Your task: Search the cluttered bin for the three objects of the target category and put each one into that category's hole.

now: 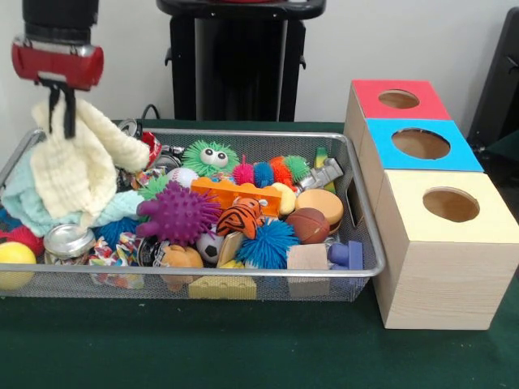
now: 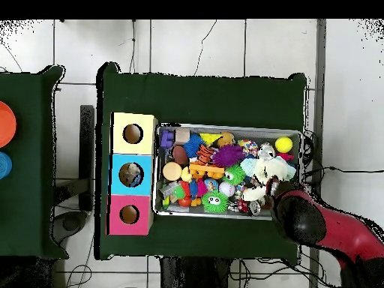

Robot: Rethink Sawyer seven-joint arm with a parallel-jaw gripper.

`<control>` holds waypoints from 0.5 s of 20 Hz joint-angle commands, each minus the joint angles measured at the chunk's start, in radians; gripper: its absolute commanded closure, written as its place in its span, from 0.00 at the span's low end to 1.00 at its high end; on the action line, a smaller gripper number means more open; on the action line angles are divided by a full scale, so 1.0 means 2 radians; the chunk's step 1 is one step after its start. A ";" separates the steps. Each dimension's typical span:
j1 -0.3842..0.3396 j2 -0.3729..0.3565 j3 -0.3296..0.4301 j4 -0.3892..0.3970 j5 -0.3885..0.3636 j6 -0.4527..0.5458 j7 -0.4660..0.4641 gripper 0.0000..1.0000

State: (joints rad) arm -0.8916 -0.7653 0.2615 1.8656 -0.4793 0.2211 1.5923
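The cluttered bin [image 1: 268, 273] is a silver wire-mesh basket full of toys; it also shows in the overhead view [image 2: 225, 126]. My gripper [image 1: 62, 113] hangs over the bin's left end, shut on a pale yellow cloth [image 1: 77, 166] and lifting its top while the rest drapes onto the pile. In the overhead view the cloth [image 2: 262, 174] lies at the bin's right end beside my red arm [image 2: 307, 219], which hides the gripper. Three boxes with round holes stand beside the bin: red [image 1: 399, 99], blue [image 1: 422, 144] and yellow [image 1: 451, 205].
The bin holds a light blue cloth [image 1: 24, 203], a purple spiky ball [image 1: 178, 215], a green fuzzy toy with eyes [image 1: 211, 157], an orange brick [image 1: 235, 193], a toy burger [image 1: 320, 203], a tin can [image 1: 68, 241] and a yellow ball [image 1: 15, 263]. The black pedestal [image 1: 235, 61] stands behind.
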 commanded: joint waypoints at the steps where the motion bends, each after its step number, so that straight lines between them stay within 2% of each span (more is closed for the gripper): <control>1: 0.006 0.112 0.035 -0.010 -0.044 -0.078 0.031 1.00; 6: -0.003 0.161 0.029 -0.035 -0.041 -0.097 0.035 1.00; 8: -0.002 0.169 0.022 -0.046 -0.046 -0.108 0.031 1.00; 10: -0.007 0.163 0.027 -0.047 -0.044 -0.095 0.022 1.00</control>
State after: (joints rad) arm -0.8924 -0.5256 0.2618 1.8637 -0.5062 0.0475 1.5923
